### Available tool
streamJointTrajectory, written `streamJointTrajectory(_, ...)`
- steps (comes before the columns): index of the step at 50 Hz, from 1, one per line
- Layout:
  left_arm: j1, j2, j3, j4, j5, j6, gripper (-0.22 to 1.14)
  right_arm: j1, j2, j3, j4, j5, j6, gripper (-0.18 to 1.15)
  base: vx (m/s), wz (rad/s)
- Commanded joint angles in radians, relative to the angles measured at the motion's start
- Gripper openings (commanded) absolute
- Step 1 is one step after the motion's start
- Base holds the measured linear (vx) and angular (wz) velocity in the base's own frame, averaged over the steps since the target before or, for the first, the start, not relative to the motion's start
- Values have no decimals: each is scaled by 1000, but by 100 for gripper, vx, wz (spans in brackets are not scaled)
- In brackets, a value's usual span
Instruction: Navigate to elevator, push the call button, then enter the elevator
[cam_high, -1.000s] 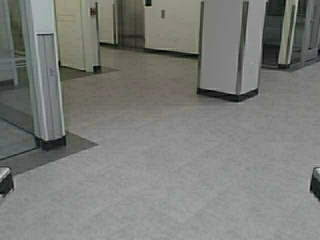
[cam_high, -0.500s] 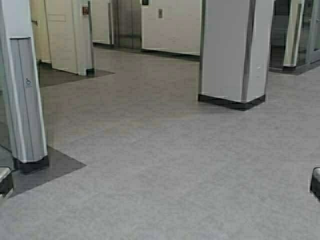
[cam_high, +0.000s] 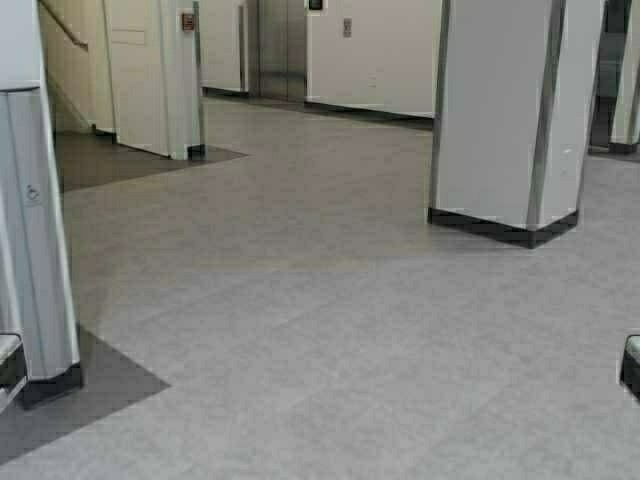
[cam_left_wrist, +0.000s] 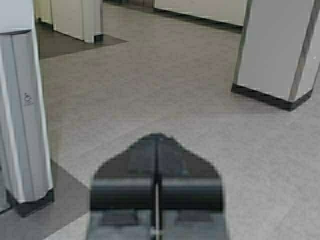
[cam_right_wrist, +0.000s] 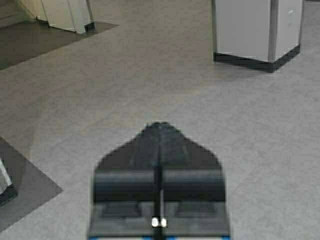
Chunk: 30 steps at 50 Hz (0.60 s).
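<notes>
Base has driven fwd and swung slightly since prev. frames: whole scene shifts in high view, big column now nearer and farther to the right, door post sliding out at left edge. Things themselves not moved; robot has.

Item 1: the elevator (cam_high: 281, 48). Brushed steel doors, centre seam, shut. Far ahead of both grippers, slightly left of centre, well apart from robot. Rigid, heavy, self-powered; nothing to grasp, enter only once open.

Item 2: the call button (cam_high: 347, 27). Small metal plate on pale wall just right of the doors, well beyond reach. Judged stiff, fixed, short travel; needs a push not a hold. Best contact: closed fingertip square on dark centre, light steady pressure, no side load. Detail too small to confirm.

Item 3: left gripper (cam_left_wrist: 156, 145). Fingers pressed together, nothing held; held high, pointing fwd over floor.

Item 4: right gripper (cam_right_wrist: 159, 132). Same: clenched, empty, pointing fwd.

Item 5: column (cam_high: 505, 110). Ahead-right of right gripper, dark base trim. Possible clip hazard if heading drifts right.

Item 6: door post (cam_high: 35, 230). Just left of left gripper, wheelchair symbol on face.

Stage, judged: navigation leg; press and entry not yet done.
</notes>
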Motion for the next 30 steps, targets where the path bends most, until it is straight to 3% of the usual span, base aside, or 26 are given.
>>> streamJointTrajectory(1, 2, -5, -17, 0, -9, -21, 2, 2, 3, -23, 2, -8, 3, 5, 84, -5)
streamJointTrajectory(30, 2, -2, -14, 0, -9, -15, 2, 2, -48, -15, 2, -8, 5, 5, 82, 0)
